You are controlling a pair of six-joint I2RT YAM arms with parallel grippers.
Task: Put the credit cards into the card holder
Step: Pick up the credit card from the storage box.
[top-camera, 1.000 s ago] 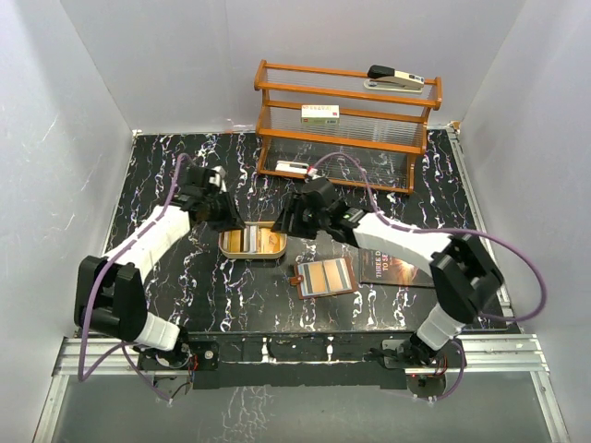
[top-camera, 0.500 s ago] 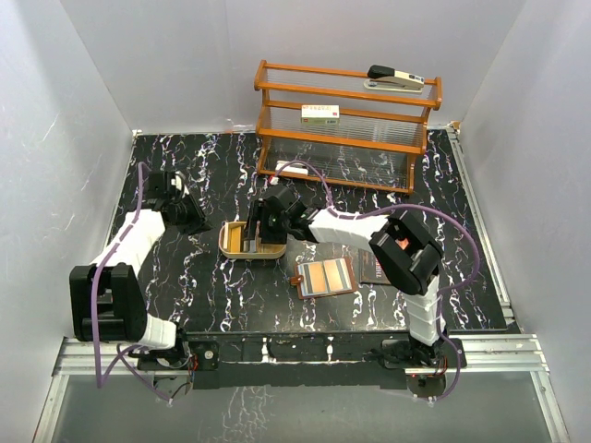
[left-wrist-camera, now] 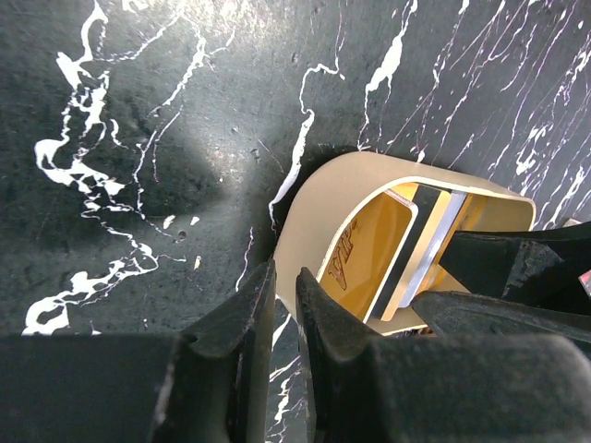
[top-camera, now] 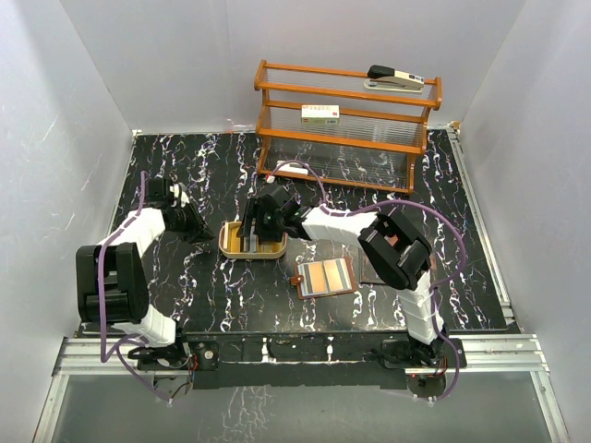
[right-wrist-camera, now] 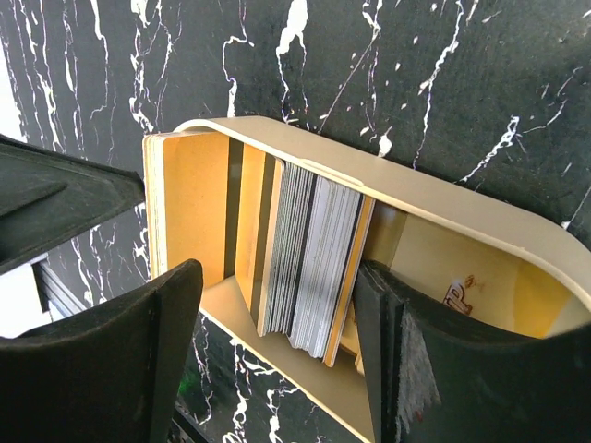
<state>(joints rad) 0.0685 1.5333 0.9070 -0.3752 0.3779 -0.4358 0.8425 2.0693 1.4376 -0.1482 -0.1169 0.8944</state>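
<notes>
Right gripper point(right-wrist-camera: 277, 277): spread wide with nothing gripped; lowered into the tray point(right-wrist-camera: 443, 198), one finger on each side of the upright stack.
Right fingers point(right-wrist-camera: 111, 360): one is set well clear of the stack, towards the tray's curved end wall. The other is just beside the stack's outermost card, and contact cannot be told.
Credit cards point(right-wrist-camera: 309, 258): stood on edge inside the tray, packed face to face. Pale edges are seen in the middle, with gold and dark cards at the outer faces.
Left gripper point(left-wrist-camera: 286, 277): drawn almost together with only a thin slit left and nothing between the fingers; held low just outside the tray's curved end wall.
Card holder point(top-camera: 325, 277): laid open, pockets up, on the table point(top-camera: 212, 286), off the tray corner nearest the right arm's base and apart from it. Whether any pocket is filled cannot be told.
Step judged: a card is about to be picked from the stack.
Risk, too many taken: the whole pack is straddled, so several cards would be pinched at once if the jaws were closed here.
Risk, tray shifted: the tray is not held by either arm, so it could be pushed or tipped by a finger pressing its wall.
Risk, card dropped: a thin, slick card caught only by its edge could slip or twist on the way to the card holder.
Risk, arms meeting: both grippers are crowded at the tray, so a sideways move could bring them together.
</notes>
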